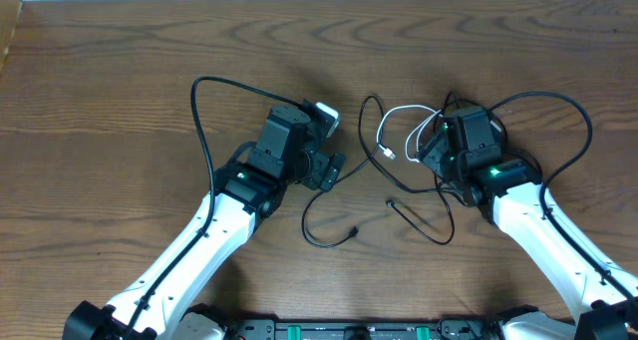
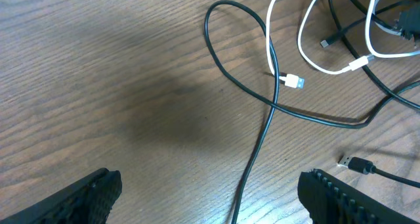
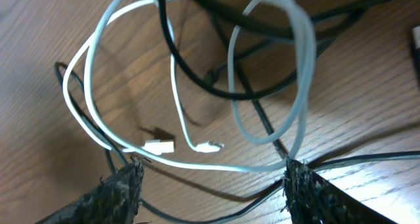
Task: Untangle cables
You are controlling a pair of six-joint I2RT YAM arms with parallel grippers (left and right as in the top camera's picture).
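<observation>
The left pincer (image 2: pixel 210 184) hangs well above the wooden tabletop (image 1: pixel 100 101) with its fingers spread wide. Nothing is gripped between them, and only one black cable (image 2: pixel 256 161) runs across the wood under the gap. The right pincer (image 3: pixel 213 165) also has its fingers apart, with its tips raised above the tabletop on either side of the tangle. A run of the white cable (image 1: pixel 382 133) and a few black strands cross the space between the tips, and none of them looks pinched. From overhead, the cables lie in a loose heap near the middle of the tabletop between the two arms. Most of the heap is bunched under and just beside the right pincer. The white cable makes overlapping loops there, and a black loop (image 3: pixel 243 96) crosses through them. Two small white plug ends (image 3: pixel 157 145) lie close together on the wood inside the loops. In the left wrist view, a white plug (image 2: pixel 294 82) rests where two black runs cross. A black plug (image 2: pixel 354 163) lies apart near the right finger. Another thin black cable (image 1: pixel 329 242) curves toward the arm bases, clear of the main heap.
</observation>
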